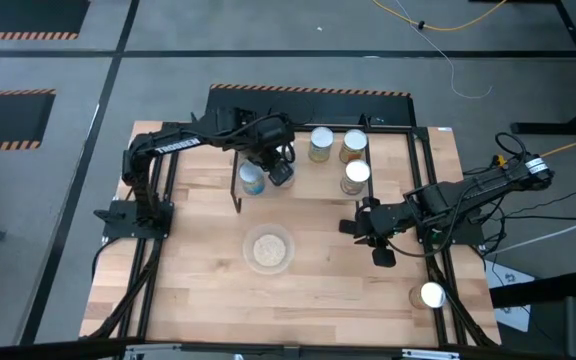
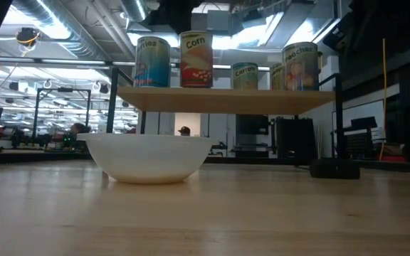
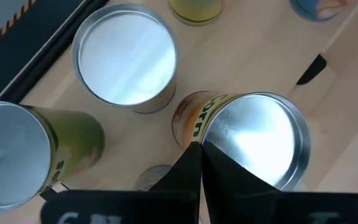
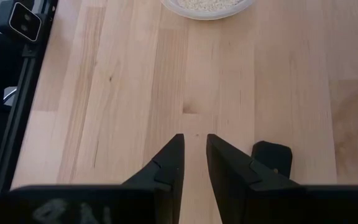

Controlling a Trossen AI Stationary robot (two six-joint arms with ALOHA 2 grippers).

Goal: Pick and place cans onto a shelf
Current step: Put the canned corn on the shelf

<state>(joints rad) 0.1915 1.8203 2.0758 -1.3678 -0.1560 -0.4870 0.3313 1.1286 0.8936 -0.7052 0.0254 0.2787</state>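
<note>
Several cans stand upright on the shelf, among them a blue one, a Corn can, and others. The low view shows them in a row on the board. My left gripper hovers over the Corn can next to the blue can, fingers shut. One more can stands on the table by its near right edge. My right gripper hangs above bare tabletop right of the bowl, slightly open with nothing between its fingers. My left gripper's shut fingertips come from above, slanting down, at the edge of the Corn can's silver top. I cannot tell whether they touch it. The can stands upright on the shelf board.
A white bowl with beige contents sits mid-table. A small black block lies on the table beside my right gripper. The shelf's black rod legs stand on the table. Bare wood lies left of and in front of the bowl.
</note>
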